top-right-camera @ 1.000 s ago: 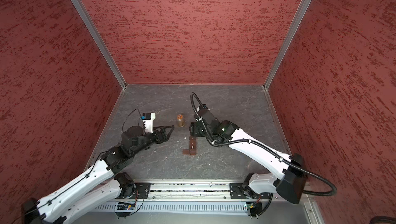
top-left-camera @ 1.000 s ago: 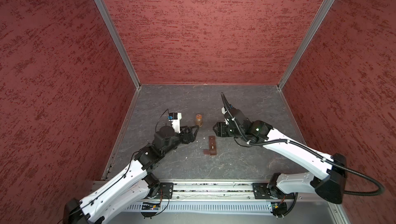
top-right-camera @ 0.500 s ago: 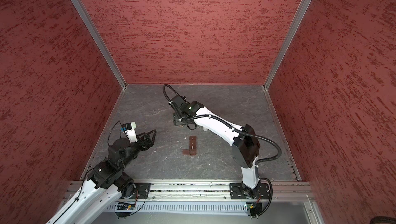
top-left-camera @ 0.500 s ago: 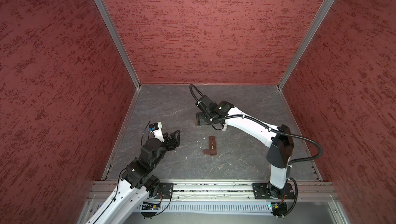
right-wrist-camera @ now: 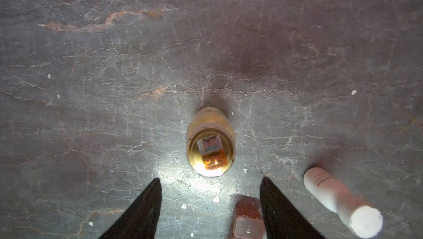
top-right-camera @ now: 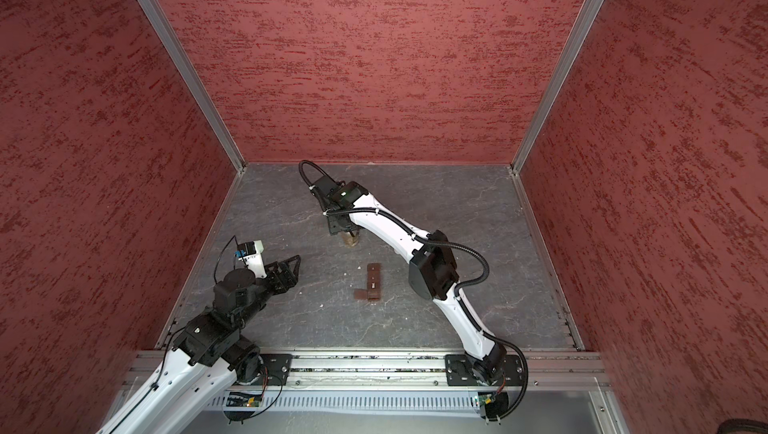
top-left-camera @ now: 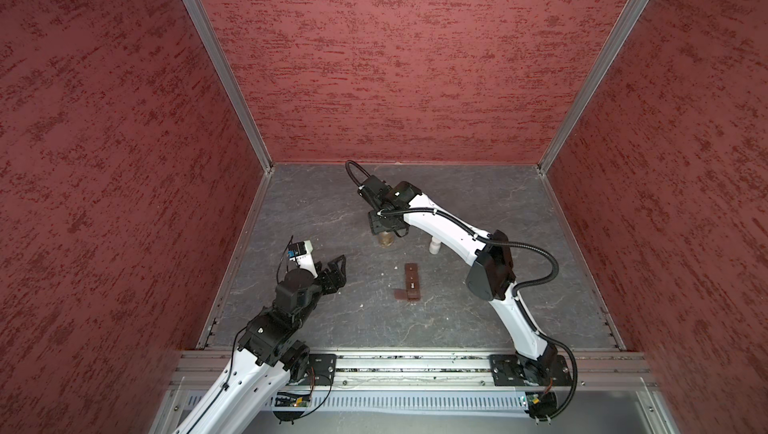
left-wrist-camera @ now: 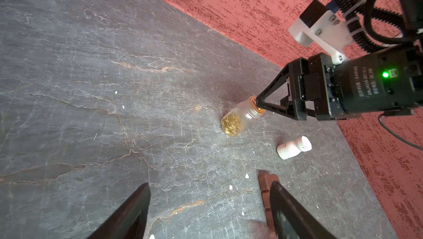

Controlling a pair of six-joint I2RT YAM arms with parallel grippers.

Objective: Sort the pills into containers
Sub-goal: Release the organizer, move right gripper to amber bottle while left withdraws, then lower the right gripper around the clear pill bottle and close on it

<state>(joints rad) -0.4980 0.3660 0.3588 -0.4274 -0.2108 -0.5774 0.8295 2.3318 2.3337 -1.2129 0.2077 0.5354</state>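
Setting: a robot test cell in a lab. Evidence: three bare red textured walls [top-left-camera: 395, 58] are framed by aluminium corner posts [top-left-camera: 216, 62]. A grey stone-look desk [top-left-camera: 332, 211] fills the middle of both top views. Along the lower edge, an aluminium rail [top-left-camera: 407, 365] carries two white-and-black robot arms on bolted black plates: left arm [top-left-camera: 249, 378], right arm [top-left-camera: 440, 224]. Below the rail are a slotted cable duct [top-left-camera: 415, 402], exposed circuit boards [top-left-camera: 291, 400] and loose wiring.

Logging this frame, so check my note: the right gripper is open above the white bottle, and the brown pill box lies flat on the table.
One error: the right gripper is open above the amber bottle, not the white bottle, which stands off to one side. The right wrist view shows it; the rest holds.
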